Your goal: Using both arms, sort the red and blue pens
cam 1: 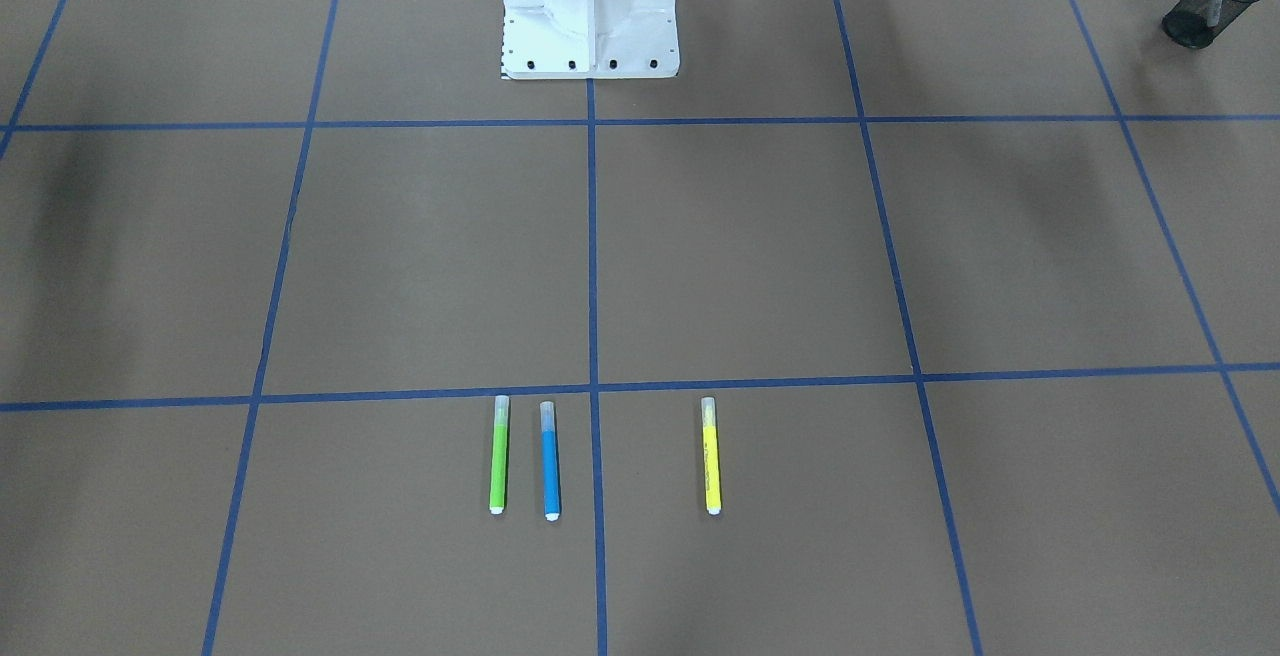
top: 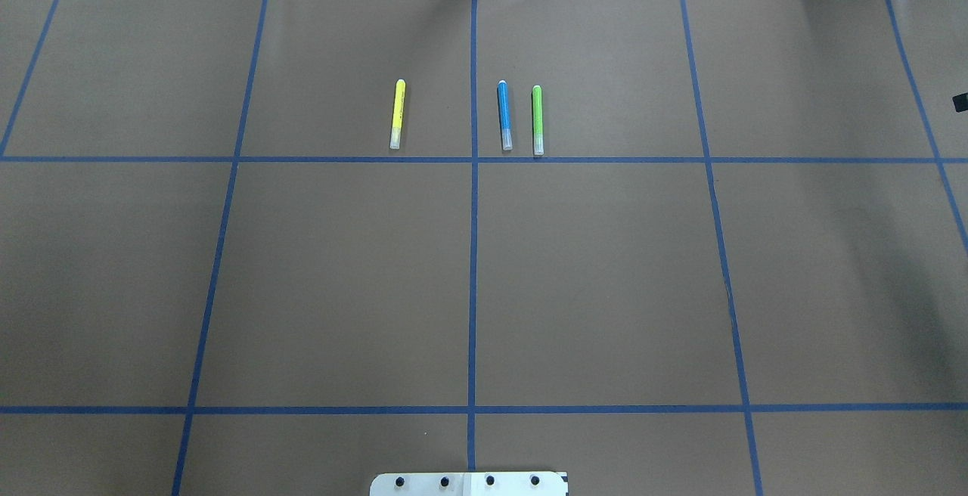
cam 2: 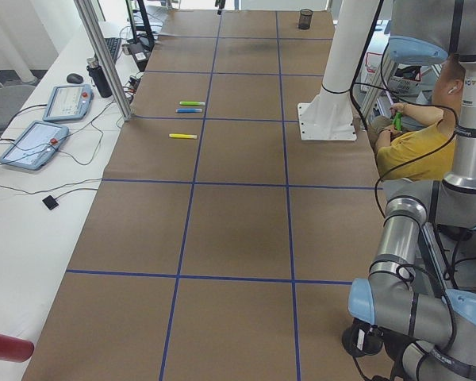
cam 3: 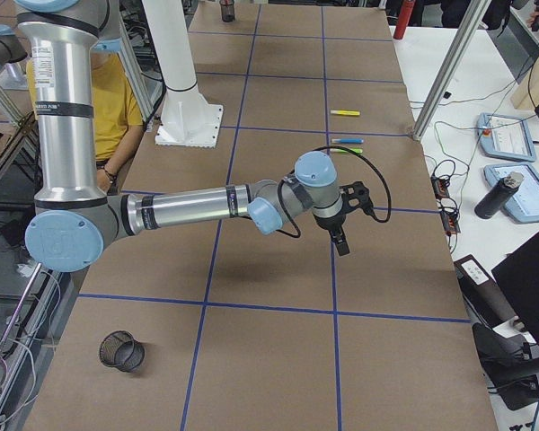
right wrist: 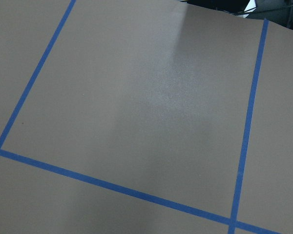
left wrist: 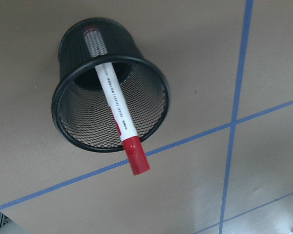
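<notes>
Red pen (left wrist: 119, 112) looks sorted to me: it leans in the mesh cup (left wrist: 83, 124) out at the robot's left end, red cap poking over the rim, and the left wrist cam stares right down at it. That cam shows no fingers but the left view catches the left gripper, open above the table. What's left is the blue pen (top: 504, 114). It lies flat on the table (top: 605, 292) in the far row, just on the robot's right of the centre tape line (top: 473, 254). Its long axis runs straight away from the base, clear cap toward the robot, white end away. The right gripper (cam 3: 341, 242) hangs above that same half, and from the side cam the blue pen sits further along toward the table's middle, well apart from it. Only that side view shows the claw, and it's open. My call: the right arm (cam 3: 189, 211) is the nearer one, and I'd want the jaws set across the barrel. Watch out, the green marker (top: 538, 119) lies parallel just beside it, on the side away from the tape. Count: one red pen, one blue pen, one green marker, one yellow marker (top: 397, 114), and two cups, the second mesh cup (cam 3: 121, 351) empty-looking at the right end.
</notes>
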Controlling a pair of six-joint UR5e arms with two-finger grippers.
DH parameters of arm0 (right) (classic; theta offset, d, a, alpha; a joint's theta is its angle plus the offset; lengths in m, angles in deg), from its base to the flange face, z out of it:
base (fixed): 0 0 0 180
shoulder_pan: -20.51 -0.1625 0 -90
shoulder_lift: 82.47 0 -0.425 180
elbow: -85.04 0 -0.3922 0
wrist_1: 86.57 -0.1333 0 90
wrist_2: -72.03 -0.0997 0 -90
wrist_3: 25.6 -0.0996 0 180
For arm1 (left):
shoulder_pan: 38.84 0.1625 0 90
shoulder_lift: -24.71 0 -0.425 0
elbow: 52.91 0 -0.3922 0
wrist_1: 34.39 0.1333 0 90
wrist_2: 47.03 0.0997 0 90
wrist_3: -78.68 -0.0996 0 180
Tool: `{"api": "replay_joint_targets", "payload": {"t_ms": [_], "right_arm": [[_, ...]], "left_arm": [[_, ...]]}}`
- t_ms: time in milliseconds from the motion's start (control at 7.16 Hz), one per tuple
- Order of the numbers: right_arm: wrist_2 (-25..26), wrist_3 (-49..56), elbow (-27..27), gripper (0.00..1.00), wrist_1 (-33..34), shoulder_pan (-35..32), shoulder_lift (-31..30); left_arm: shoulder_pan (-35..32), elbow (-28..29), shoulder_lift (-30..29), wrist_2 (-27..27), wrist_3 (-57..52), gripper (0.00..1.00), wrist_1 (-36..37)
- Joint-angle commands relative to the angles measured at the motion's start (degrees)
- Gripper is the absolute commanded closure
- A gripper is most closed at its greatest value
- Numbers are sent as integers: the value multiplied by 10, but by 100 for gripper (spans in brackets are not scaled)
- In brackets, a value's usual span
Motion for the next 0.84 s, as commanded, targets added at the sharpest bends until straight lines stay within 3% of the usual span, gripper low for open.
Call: {"api": "replay_joint_targets", "payload": {"t_ms": [0,698], "right_arm": [[1,-10,1,0,3,9,6],[-3,-17,3,0,7,15,6]], "left_arm": [[28,-70,-2,0,-1,0,-77],[292,-167,-3,-7,0,0,-355]]}}
